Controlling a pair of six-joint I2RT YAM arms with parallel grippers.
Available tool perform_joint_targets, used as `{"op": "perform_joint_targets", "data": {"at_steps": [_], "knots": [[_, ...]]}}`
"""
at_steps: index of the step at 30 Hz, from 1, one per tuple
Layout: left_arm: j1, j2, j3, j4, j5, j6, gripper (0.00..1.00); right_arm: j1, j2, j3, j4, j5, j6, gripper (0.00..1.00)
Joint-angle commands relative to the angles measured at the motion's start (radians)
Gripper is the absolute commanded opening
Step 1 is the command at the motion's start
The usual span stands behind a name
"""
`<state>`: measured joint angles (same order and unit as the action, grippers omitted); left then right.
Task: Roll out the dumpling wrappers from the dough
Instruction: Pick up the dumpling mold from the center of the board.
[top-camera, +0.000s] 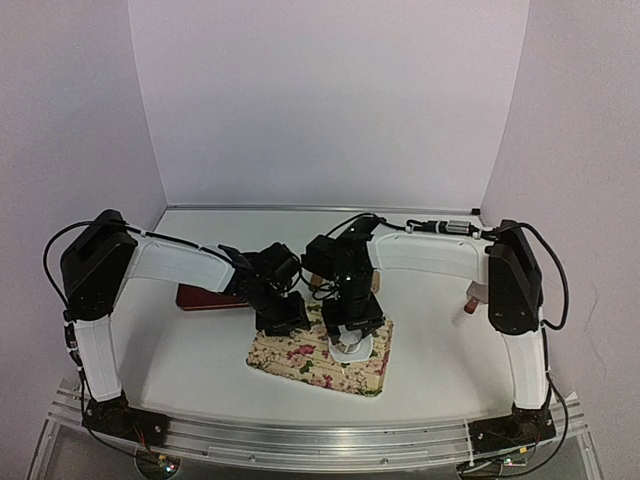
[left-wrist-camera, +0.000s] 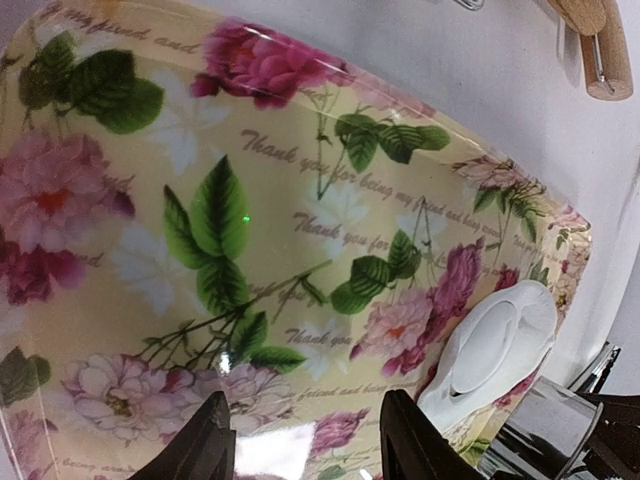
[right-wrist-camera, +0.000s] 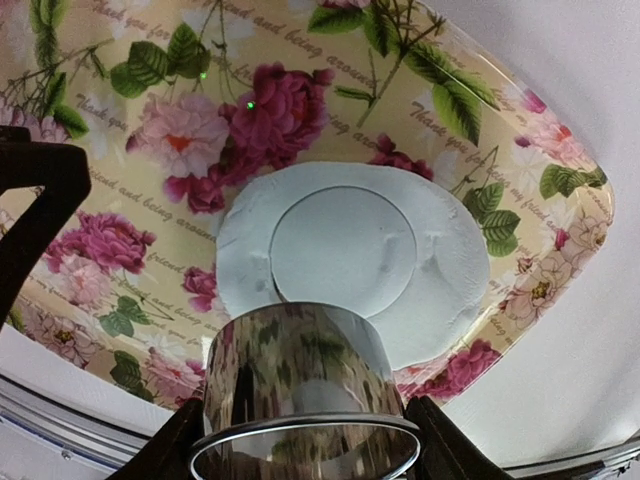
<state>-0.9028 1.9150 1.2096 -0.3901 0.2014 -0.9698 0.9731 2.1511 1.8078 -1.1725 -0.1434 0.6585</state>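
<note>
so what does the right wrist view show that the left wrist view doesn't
Right wrist only: the whole dough sheet with the full cut circle of the wrapper, and the right end effector gripping the metal ring. Left wrist only: a wooden handle beyond the floral tray, and the left end effector open over its bare surface. Both: the tray, part of the dough and the ring.

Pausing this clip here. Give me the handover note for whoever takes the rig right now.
Left gripper: open and empty, low over the floral tray.
Right gripper: shut on the metal ring cutter, at the near edge of the dough.
Dough: a flattened sheet lying on the tray.
Done: sheet flattened; one round wrapper cut, seated in the sheet.
Left: probably lift that wrapper free of the sheet. No separate wrappers are in view.
</note>
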Motion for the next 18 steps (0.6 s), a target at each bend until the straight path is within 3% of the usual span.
{"op": "perform_joint_targets", "data": {"at_steps": [1,18], "knots": [[-0.002,-0.099,-0.010,0.009,-0.043,-0.014,0.49,0.004,0.046,0.031,-0.063,0.046,0.030,0.16],[0.009,-0.149,-0.027,-0.010,-0.094,-0.017,0.49,-0.019,0.110,0.121,-0.098,0.081,0.018,0.16]]}}
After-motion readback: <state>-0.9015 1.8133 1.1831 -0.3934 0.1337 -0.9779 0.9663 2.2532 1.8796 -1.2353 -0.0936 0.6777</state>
